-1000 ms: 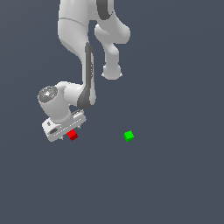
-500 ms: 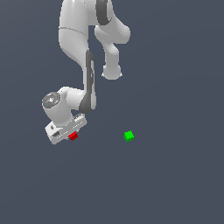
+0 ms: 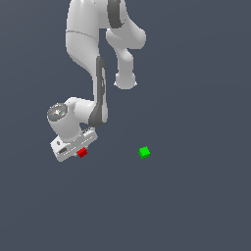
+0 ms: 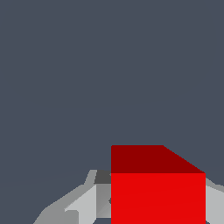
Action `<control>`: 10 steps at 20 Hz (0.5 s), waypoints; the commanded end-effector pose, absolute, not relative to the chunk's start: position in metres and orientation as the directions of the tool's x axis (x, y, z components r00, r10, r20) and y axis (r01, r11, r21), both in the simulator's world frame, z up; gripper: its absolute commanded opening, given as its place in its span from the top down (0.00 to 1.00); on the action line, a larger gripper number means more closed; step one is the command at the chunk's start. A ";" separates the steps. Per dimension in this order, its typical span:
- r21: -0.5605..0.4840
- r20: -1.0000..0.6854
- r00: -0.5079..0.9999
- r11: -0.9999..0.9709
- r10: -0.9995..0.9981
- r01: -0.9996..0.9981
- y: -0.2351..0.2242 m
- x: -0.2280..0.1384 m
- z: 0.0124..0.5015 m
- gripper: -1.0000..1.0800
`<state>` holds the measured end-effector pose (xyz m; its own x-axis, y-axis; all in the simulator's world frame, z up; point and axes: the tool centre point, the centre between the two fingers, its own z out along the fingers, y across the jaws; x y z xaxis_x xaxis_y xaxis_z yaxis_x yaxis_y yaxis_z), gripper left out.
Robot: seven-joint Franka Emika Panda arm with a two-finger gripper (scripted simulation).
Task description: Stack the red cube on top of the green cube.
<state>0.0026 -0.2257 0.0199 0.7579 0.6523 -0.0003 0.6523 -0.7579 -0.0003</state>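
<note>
one small stiff red cube (image 4: 157, 197) is sitting between the tool (image 3: 77, 149) fingers, seemingly clenched on flat sides; likely light.

A flat, featureless slate-grey surface (image 3: 196, 206) filled the exterior view from edge to edge, with no seam or horizon to separate floor from backdrop. The light was even and soft across it, and no distinct shadows could be made out. In the wrist view the same plain grey ground (image 4: 109, 65) took up most of the picture, uniform in tone.
</note>
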 end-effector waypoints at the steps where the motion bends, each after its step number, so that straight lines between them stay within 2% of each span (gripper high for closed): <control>1: 0.000 0.000 0.758 -0.758 0.652 0.652 -0.226 0.003 0.020 1.00; 10: 0.000 0.000 0.758 -0.758 0.652 0.652 -0.225 0.002 0.051 1.00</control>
